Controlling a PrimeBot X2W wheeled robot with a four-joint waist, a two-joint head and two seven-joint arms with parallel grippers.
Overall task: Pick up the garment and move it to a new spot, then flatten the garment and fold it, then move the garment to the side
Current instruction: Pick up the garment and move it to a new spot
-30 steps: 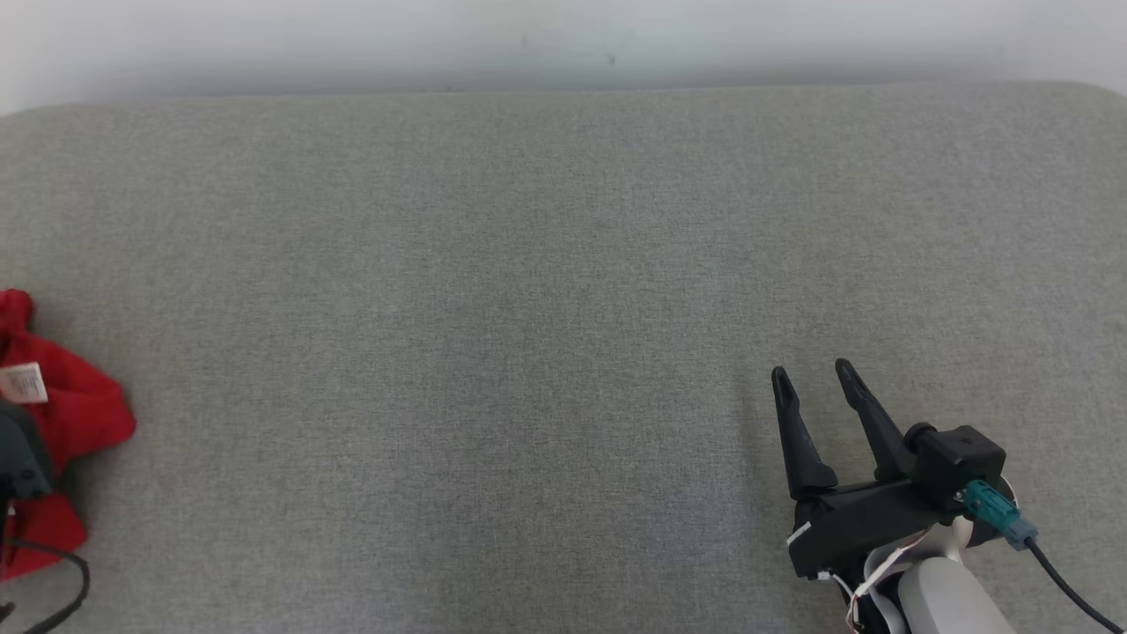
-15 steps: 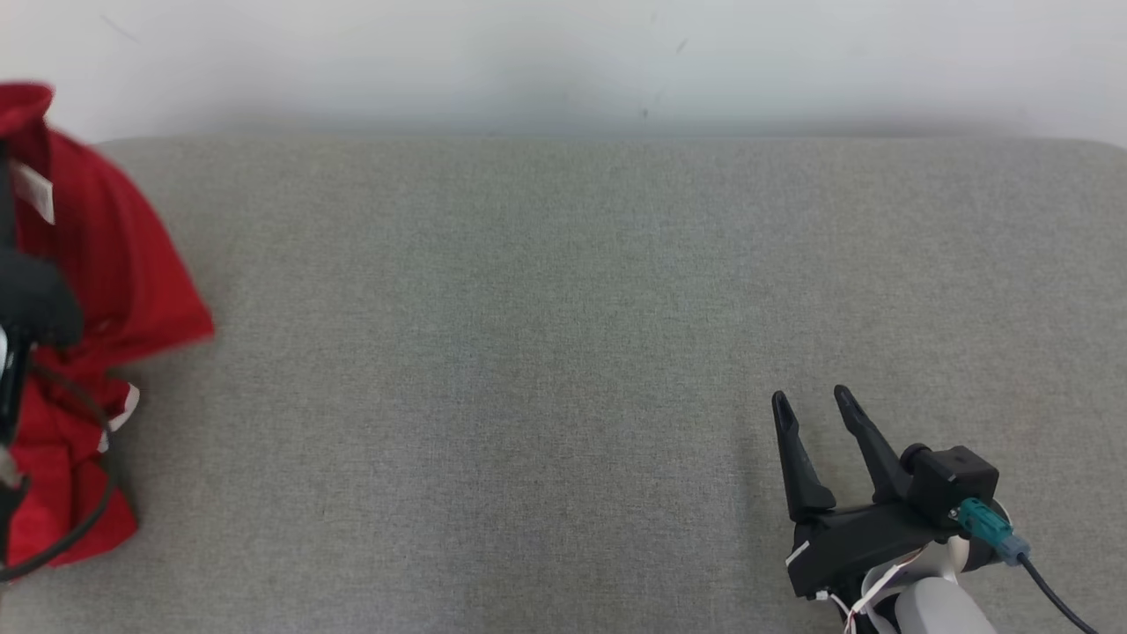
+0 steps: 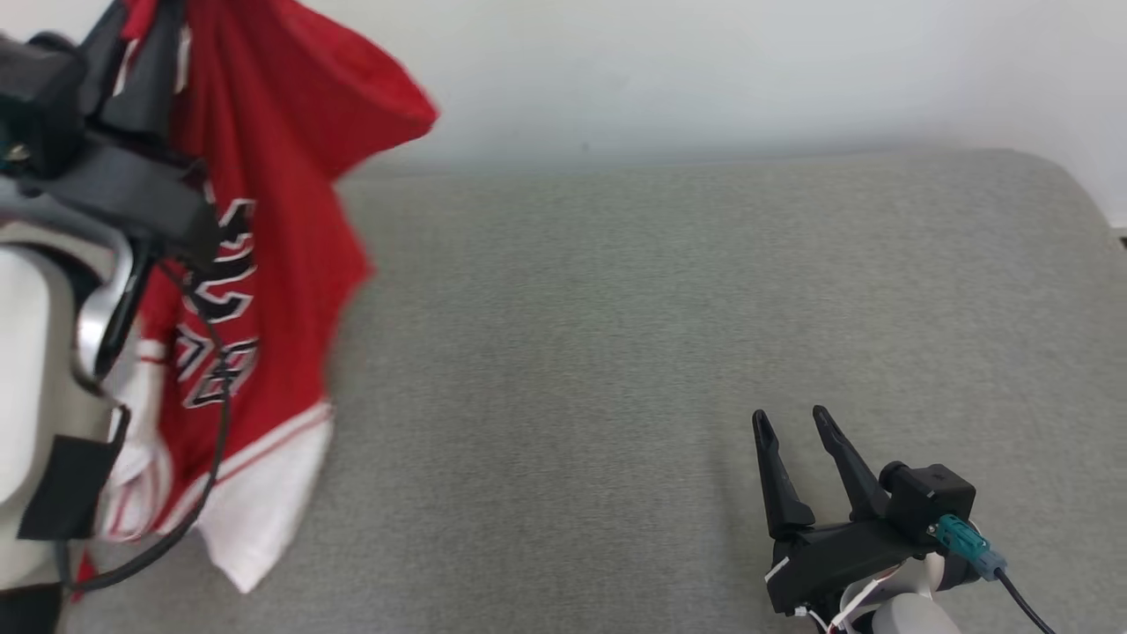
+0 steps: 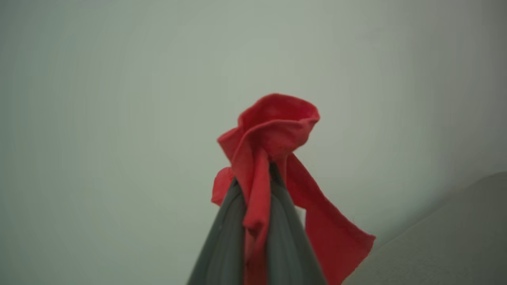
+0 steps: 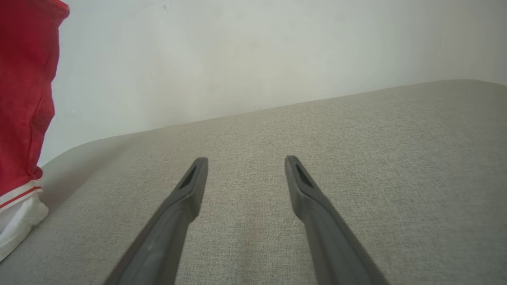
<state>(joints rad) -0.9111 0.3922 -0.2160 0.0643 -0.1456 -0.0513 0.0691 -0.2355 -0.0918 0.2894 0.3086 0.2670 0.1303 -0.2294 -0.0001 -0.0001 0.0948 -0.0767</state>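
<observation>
Pinching the red jersey's (image 3: 273,220) bunched edge in my left gripper (image 3: 145,70), upper left, lets it hang long for carrying over the grey padded surface (image 3: 616,308); my right gripper (image 3: 791,414), lower right, rests spread, empty.

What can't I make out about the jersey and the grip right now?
- Head view: the jersey lettering is motion-blurred and crossed by a cable; its left part hides behind the forearm.
- Left wrist view: bunched cloth wraps the fingertips of the left hand; the hanging rest is out of frame.
- Right wrist view: the left edge cuts the jersey.
</observation>
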